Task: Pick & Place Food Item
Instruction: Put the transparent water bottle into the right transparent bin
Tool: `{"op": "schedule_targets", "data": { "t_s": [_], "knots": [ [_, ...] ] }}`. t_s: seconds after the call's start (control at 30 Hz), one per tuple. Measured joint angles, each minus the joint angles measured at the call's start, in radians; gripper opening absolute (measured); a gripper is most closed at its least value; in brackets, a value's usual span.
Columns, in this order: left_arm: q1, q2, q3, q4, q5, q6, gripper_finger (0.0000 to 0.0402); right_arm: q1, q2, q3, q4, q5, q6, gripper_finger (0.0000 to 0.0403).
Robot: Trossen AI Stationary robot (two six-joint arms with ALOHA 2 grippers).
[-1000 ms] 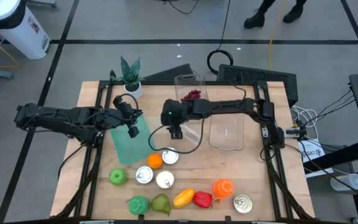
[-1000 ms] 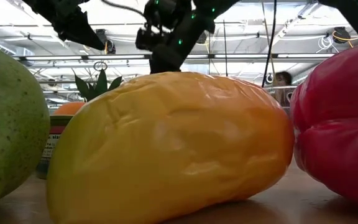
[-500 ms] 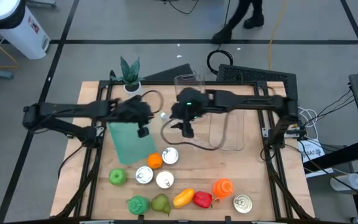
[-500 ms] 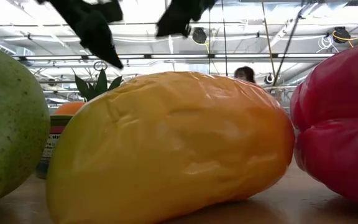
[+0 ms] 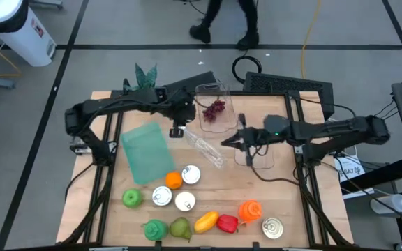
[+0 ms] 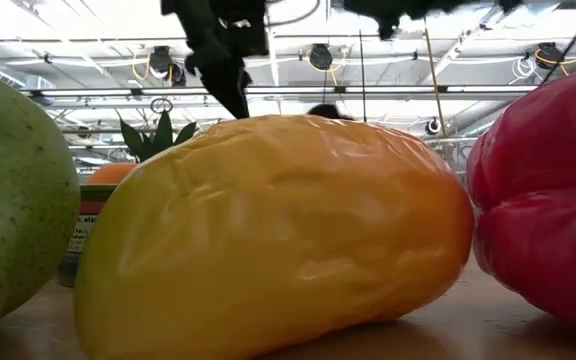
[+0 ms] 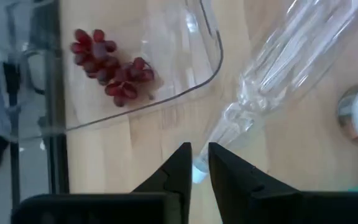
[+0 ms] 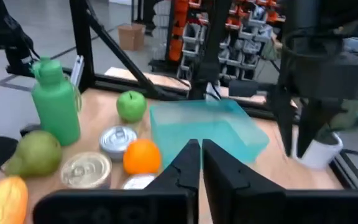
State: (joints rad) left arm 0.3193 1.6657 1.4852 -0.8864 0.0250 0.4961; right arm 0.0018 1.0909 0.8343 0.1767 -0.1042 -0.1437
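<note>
At the back of the table, inside the clear container (image 5: pixel 211 86): the grapes (image 5: pixel 215 109), gripped by neither arm. Just beside it, at the cap end of a clear bottle (image 5: pixel 204 148) lying on the wood: the left gripper (image 5: pixel 176 130), fingers nearly pressed together, the cap showing in the slit; not pinched, the hand still well above it. Near the bottle's other end: the right gripper (image 5: pixel 225 143), fingers pressed together on nothing. Likely trouble: nudging the bottle and rolling it into the orange (image 5: pixel 174 180) and the can (image 5: pixel 190 174); clipping the container wall on the reach for the grapes; crowding two arms into one small patch; squashing the soft bunch with too hard a pinch.
</note>
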Motion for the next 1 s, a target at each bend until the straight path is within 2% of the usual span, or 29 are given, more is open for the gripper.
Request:
{"op": "schedule_targets", "data": {
  "t_s": [0.17,0.3,0.4,0.57,0.67,0.83,1.0],
  "knots": [
    [0.021,0.063,0.033,-0.005,0.001,0.139,0.0146,0.0,-0.104,-0.183,0.136,0.004,-0.008,0.0032],
    [0.042,0.091,0.046,0.0,0.0,0.203,0.0231,-0.004,-0.17,-0.285,0.238,0.005,-0.03,0.0033],
    [0.041,0.104,0.046,-0.007,-0.004,0.201,0.0298,-0.024,-0.218,-0.313,0.24,0.004,-0.042,0.003],
    [0.047,0.114,0.083,-0.048,-0.163,0.235,0.0375,-0.055,-0.288,-0.325,0.183,0.004,-0.058,0.0022],
    [0.07,0.111,0.124,-0.074,-0.148,0.246,0.039,-0.077,-0.309,-0.337,0.169,0.004,-0.063,0.002],
    [0.114,0.117,0.135,-0.163,0.093,0.21,0.0369,-0.113,-0.31,-0.342,0.168,0.003,-0.063,0.0023],
    [0.087,0.193,0.13,-0.209,0.079,0.144,0.0336,-0.146,-0.309,-0.342,0.168,0.0,-0.063,0.0024]
  ]
}}
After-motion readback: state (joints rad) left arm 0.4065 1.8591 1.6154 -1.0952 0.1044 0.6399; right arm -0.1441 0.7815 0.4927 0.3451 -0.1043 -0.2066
